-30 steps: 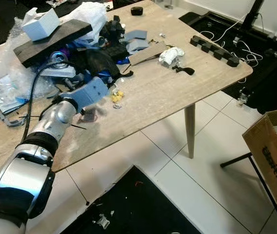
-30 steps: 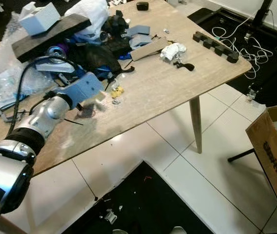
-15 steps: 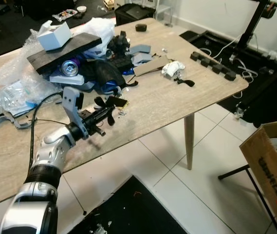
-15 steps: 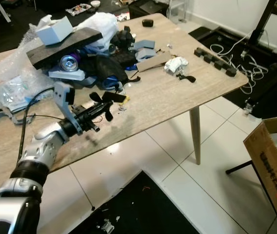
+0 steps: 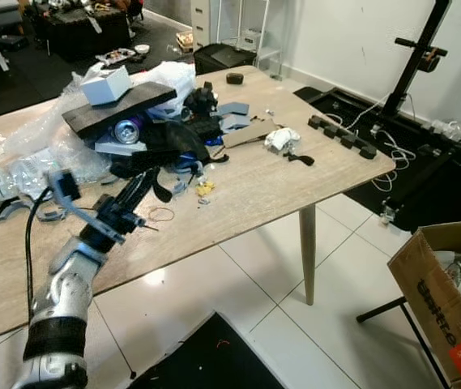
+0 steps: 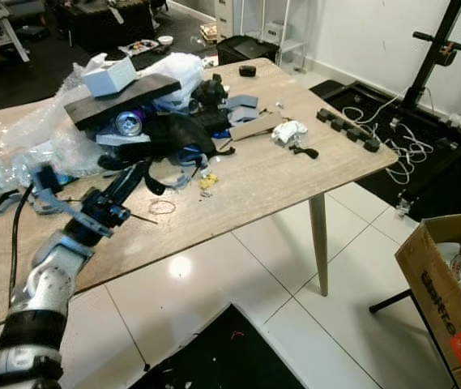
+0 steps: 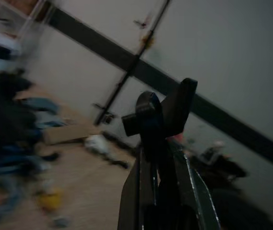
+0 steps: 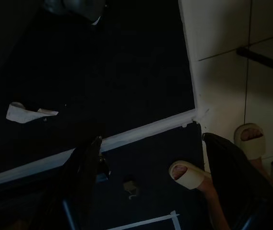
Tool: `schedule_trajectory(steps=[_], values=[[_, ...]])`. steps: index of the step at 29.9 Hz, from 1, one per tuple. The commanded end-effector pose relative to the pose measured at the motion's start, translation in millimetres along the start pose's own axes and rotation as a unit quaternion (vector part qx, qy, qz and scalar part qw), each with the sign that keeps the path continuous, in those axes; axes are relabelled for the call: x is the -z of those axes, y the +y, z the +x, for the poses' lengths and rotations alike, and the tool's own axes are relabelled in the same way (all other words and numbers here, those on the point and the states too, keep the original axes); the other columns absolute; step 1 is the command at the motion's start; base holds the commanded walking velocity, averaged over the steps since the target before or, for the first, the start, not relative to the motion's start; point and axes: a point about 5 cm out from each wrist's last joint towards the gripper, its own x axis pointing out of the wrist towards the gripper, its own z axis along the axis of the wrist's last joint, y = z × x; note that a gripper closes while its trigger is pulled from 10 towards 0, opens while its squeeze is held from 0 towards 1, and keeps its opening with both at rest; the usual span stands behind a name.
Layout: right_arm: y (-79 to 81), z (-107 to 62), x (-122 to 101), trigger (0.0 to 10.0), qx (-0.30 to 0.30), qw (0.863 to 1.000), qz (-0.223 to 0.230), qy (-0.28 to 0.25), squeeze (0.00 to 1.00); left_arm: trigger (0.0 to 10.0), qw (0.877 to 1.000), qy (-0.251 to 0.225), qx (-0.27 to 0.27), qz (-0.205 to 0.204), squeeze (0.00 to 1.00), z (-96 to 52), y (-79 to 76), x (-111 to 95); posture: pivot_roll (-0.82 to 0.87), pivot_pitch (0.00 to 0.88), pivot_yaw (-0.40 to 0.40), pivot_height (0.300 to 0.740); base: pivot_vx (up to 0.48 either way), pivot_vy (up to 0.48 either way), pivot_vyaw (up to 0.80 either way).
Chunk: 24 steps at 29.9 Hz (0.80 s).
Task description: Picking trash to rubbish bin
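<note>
My left gripper (image 5: 142, 180) is raised above the front of the wooden table (image 5: 295, 174), near the edge of the trash pile (image 5: 157, 121). In the left wrist view its fingers (image 7: 148, 177) lie close together, shut on a small black piece (image 7: 161, 111) that sticks out past the tips. A yellow scrap (image 5: 206, 189) and a rubber band (image 5: 163, 215) lie on the table just right of the gripper. An open cardboard box (image 5: 445, 296) with rubbish in it stands on a black-legged stand at the far right. My right gripper (image 8: 160, 187) hangs open over a dark floor mat.
Crumpled white paper (image 5: 281, 139) and a row of black blocks (image 5: 339, 138) lie toward the table's right end. Cables (image 5: 392, 174) trail on the floor behind. A person's sandalled feet (image 8: 186, 172) stand by the mat, and a white scrap (image 8: 28, 112) lies on it.
The camera has pulled back and up. My left gripper has lifted off the table by the yellow scrap and swung left, now pointing upward with a black piece in it.
</note>
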Motion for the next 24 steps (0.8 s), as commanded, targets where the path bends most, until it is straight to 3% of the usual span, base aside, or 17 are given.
schedule_trajectory(steps=[1,2,3,4,6,9,10,15,17,24], values=[[6.7,-0.5,10.0,10.0,-0.011,1.0,0.0,0.018,0.0,9.2,0.999,0.004,0.027,-0.02,0.0,-0.9,-8.0,6.2,-0.16,0.158,0.052,0.74,0.0,0.0,0.0],[6.4,-0.4,8.6,10.0,-0.011,1.0,0.002,0.016,0.0,10.0,0.995,0.02,0.08,-0.06,0.0,-3.1,-24.6,20.5,-0.16,0.145,0.054,0.74,0.0,0.0,0.0],[6.4,-0.4,8.6,10.0,-0.011,1.0,0.002,0.016,0.0,10.0,0.995,0.02,0.08,-0.06,0.0,-3.1,-24.6,20.5,-0.16,0.145,0.054,0.74,0.0,0.0,0.0],[6.0,-0.2,7.1,10.0,-0.011,1.0,0.005,0.014,0.0,10.0,0.989,0.042,0.114,-0.089,0.0,-5.3,-37.2,34.5,-0.16,0.138,0.055,0.74,0.0,0.0,0.0],[6.0,-0.2,7.1,10.0,-0.011,1.0,0.005,0.014,0.0,10.0,0.989,0.042,0.114,-0.089,0.0,-5.3,-37.2,34.5,-0.16,0.138,0.055,0.74,0.0,0.0,0.0],[5.5,0.0,5.9,10.0,-0.009,1.0,0.007,0.014,0.0,10.0,0.98,0.079,0.149,-0.106,0.0,-10.4,-49.1,51.8,-0.16,0.126,0.053,0.74,0.0,0.0,0.0],[5.2,0.1,5.2,10.0,-0.008,1.0,0.008,0.016,0.0,10.0,0.971,0.097,0.176,-0.127,0.0,-15.5,-60.6,60.1,-0.16,0.117,0.051,0.74,0.0,0.0,0.0],[5.2,0.2,4.7,10.0,-0.007,1.0,0.009,0.019,0.0,10.0,0.966,0.109,0.179,-0.149,0.0,-20.0,-67.0,67.0,-0.16,0.109,0.046,0.74,0.0,0.0,0.0],[5.4,0.3,3.7,10.0,-0.012,1.0,-0.001,0.022,0.0,10.0,0.965,0.131,0.172,-0.146,0.0,-23.1,-69.1,74.8,-0.16,0.109,0.041,0.74,0.0,0.0,-0.78],[5.2,0.5,2.2,10.0,-0.012,1.0,-0.004,0.021,0.0,10.0,0.969,0.125,0.158,-0.144,0.0,-20.5,-69.0,75.4,-0.15,0.109,0.04,0.74,0.0,0.0,-0.78]])
